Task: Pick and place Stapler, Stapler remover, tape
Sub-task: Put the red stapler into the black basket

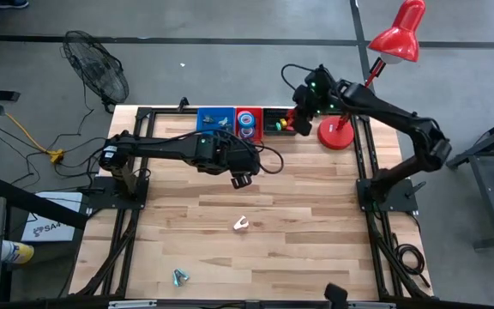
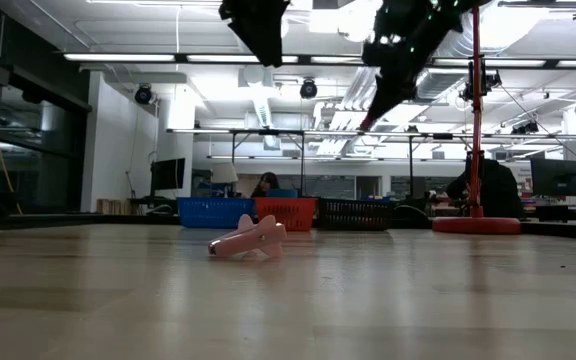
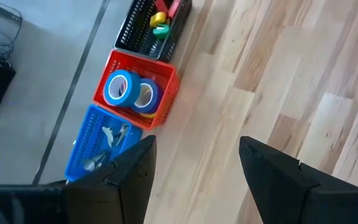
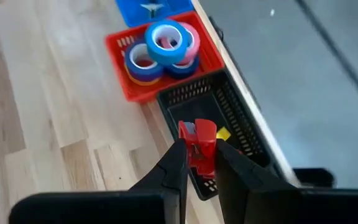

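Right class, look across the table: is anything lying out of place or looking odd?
Two small items lie loose on the table, away from the baskets: a pale stapler remover near the middle and a bluish one near the front left edge. The red basket holds tape rolls piled unevenly.

Table [image 1: 298, 223]: pale wood planks, smooth, satin sheen, visible grain. Table frame [image 1: 365, 154]: black metal rails, matt. Three baskets: blue basket [image 3: 89, 146], red basket [image 3: 166, 84], black basket [image 3: 132, 31], all perforated plastic, slight gloss. Tape rolls [image 4: 163, 43]: smooth glossy bands, blue, pink, yellow. Small red stapler [image 4: 197, 146]: shiny plastic. Pink staple remover [image 2: 250, 240]: smooth plastic. Lamp [image 1: 399, 39]: glossy red shade and base. Arm fingers [image 3: 284, 174]: matt black plastic.
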Motion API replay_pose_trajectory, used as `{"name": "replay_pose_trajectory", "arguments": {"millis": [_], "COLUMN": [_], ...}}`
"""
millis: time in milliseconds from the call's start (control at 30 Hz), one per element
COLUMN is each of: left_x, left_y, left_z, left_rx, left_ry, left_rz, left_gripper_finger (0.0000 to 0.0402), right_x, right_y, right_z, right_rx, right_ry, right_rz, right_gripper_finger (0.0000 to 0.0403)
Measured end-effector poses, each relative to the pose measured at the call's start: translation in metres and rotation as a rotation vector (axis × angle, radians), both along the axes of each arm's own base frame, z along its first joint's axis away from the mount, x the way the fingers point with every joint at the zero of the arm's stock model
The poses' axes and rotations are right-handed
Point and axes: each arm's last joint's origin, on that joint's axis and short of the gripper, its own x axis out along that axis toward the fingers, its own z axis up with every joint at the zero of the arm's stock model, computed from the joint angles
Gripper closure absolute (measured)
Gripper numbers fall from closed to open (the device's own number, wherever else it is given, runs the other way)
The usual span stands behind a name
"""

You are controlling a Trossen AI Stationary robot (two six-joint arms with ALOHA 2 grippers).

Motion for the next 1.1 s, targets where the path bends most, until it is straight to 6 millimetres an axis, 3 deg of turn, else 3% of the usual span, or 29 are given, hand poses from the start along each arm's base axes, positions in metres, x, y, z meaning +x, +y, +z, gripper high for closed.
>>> {"name": "replay_pose_trajectory", "arguments": {"millis": [333, 800, 1100], "left_x": [-0.003, -0.003, -0.006], "left_y": [0.000, 0.000, 0.000], "left_z": [-0.002, -0.002, -0.004], "left_rx": [-0.001, -0.017, -0.060], "left_ry": [0.027, 0.017, 0.035], "left_rz": [0.019, 0.037, 0.049], "left_gripper_finger": [0.0176, 0.0176, 0.0176], "right_x": [0.020, 0.047, 0.051], "right_y": [-0.041, -0.062, -0.065], "right_z": [-0.044, -0.114, -0.120], "right_rx": [0.092, 0.225, 0.215], "right_ry": [-0.010, 0.078, 0.073], "right_rz": [-0.102, -0.123, -0.128], "right_gripper_finger": [0.0358, 0.0356, 0.0343]}}
